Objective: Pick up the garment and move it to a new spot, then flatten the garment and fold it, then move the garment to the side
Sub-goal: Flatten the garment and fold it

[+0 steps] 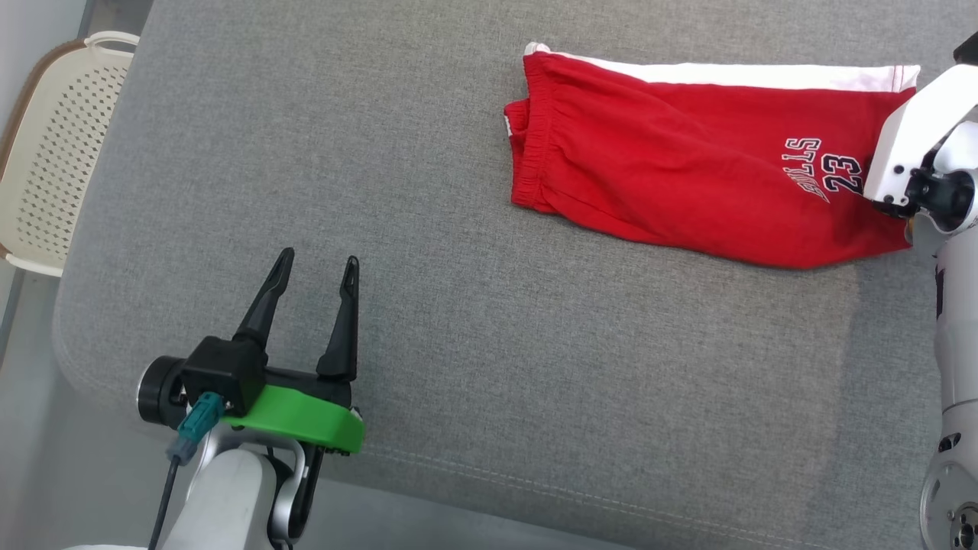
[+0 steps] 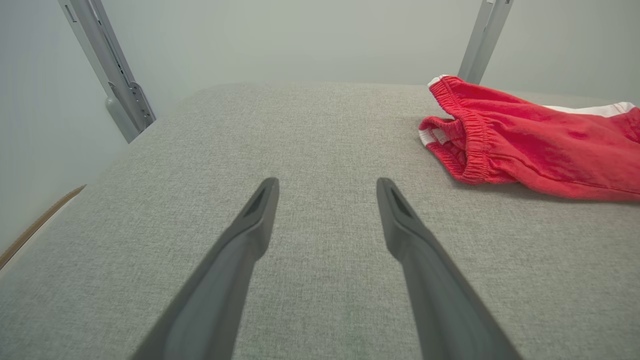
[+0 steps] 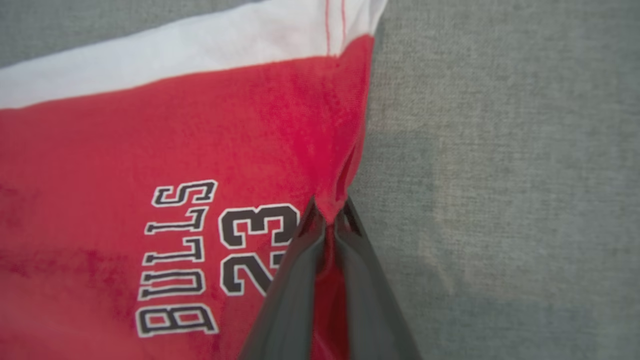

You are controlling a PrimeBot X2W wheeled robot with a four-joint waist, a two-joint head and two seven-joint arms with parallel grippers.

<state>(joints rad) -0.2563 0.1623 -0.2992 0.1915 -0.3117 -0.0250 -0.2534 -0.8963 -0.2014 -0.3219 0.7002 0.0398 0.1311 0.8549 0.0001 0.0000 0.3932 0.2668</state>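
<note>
A grey fabric-covered tabletop point(image 1: 458, 344) spreads beneath and ahead of the left end effector point(image 1: 319, 258). It has a stitched seam along its near edge and a rounded corner to that end effector's left. Further left, past that corner, is a cream perforated plastic basket point(image 1: 61, 153) with a brown rim, with pale floor point(image 1: 38, 458) nearby. Two grey metal posts point(image 2: 107, 65) rise beyond the tabletop's far edge, one ahead-left and one ahead-right, against a pale wall point(image 2: 300, 40).

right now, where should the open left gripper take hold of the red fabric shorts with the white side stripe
The gathered elastic waistband, coming from the robot's left. That end of the red fabric shorts faces the open left gripper, and its bunched edge stands up off the grey fabric cushion, so it is likely easy to pinch. The right gripper pinches the opposite hem.
</note>
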